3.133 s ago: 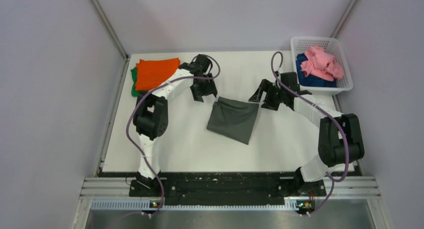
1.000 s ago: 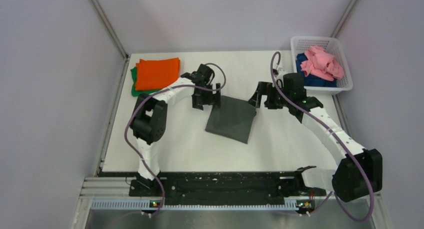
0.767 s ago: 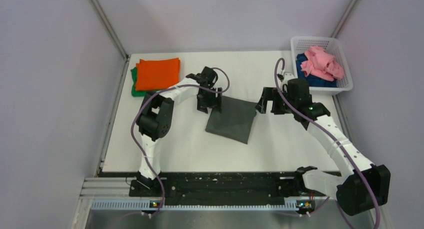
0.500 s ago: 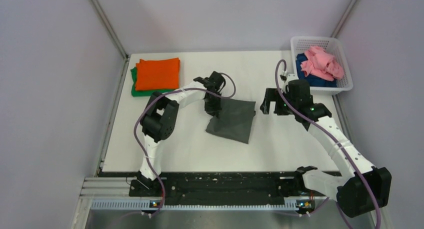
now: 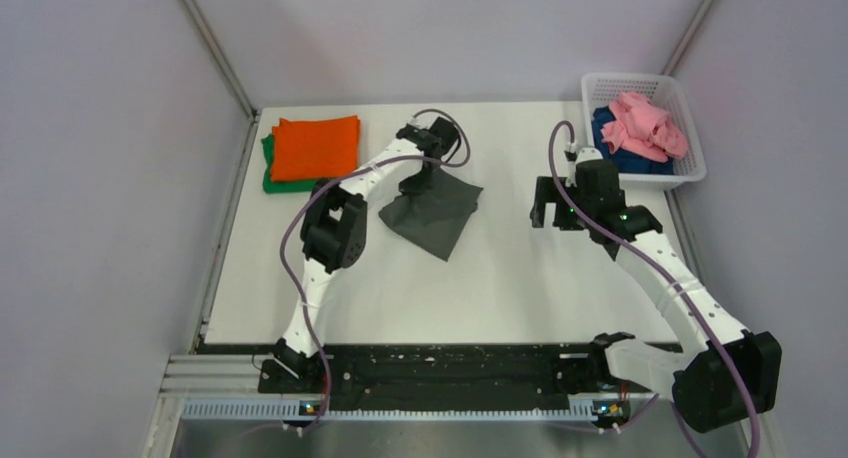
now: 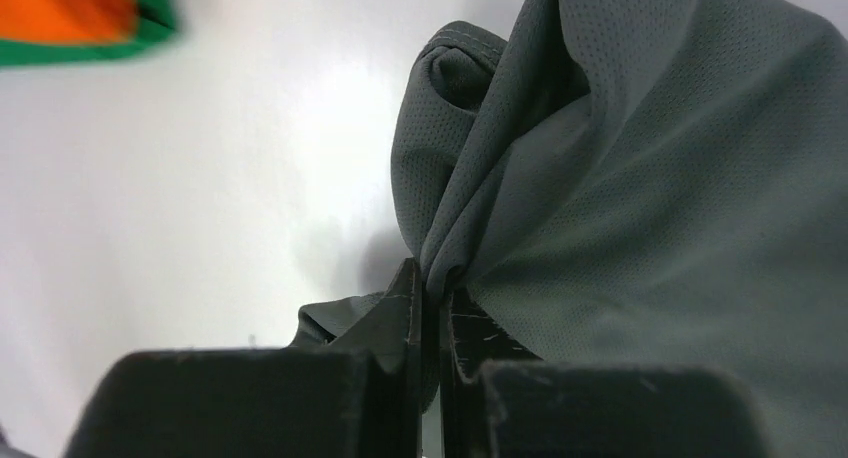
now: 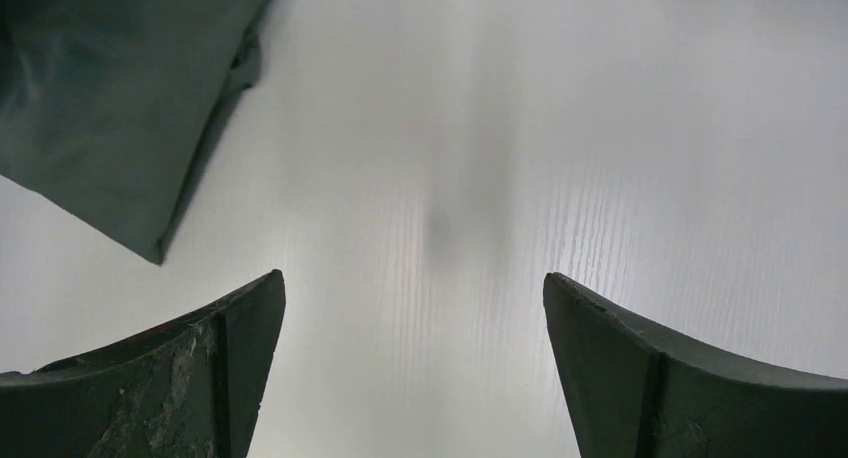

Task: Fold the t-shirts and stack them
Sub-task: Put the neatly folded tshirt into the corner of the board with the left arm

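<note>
The folded dark grey t-shirt [image 5: 433,213] lies near the table's middle, pinched at its far edge by my left gripper [image 5: 417,183]. In the left wrist view the gripper [image 6: 432,278] is shut on a fold of the grey cloth [image 6: 640,198]. A folded orange t-shirt [image 5: 314,146] lies on a green one [image 5: 270,178] at the far left. My right gripper [image 5: 552,216] hovers open over bare table to the right of the grey shirt, nothing between its fingers [image 7: 240,328]; the grey shirt's corner [image 7: 110,128] shows at the upper left there.
A white mesh basket [image 5: 690,173] at the far right holds a crumpled pink shirt [image 5: 645,126] on a dark blue one [image 5: 615,153]. Grey walls and metal posts close in the table's back and sides.
My left gripper closed on the grey shirt's left edge and dragged it leftward and toward the back, bunching it at the grip. My right arm drew back slightly to the right, still open.
</note>
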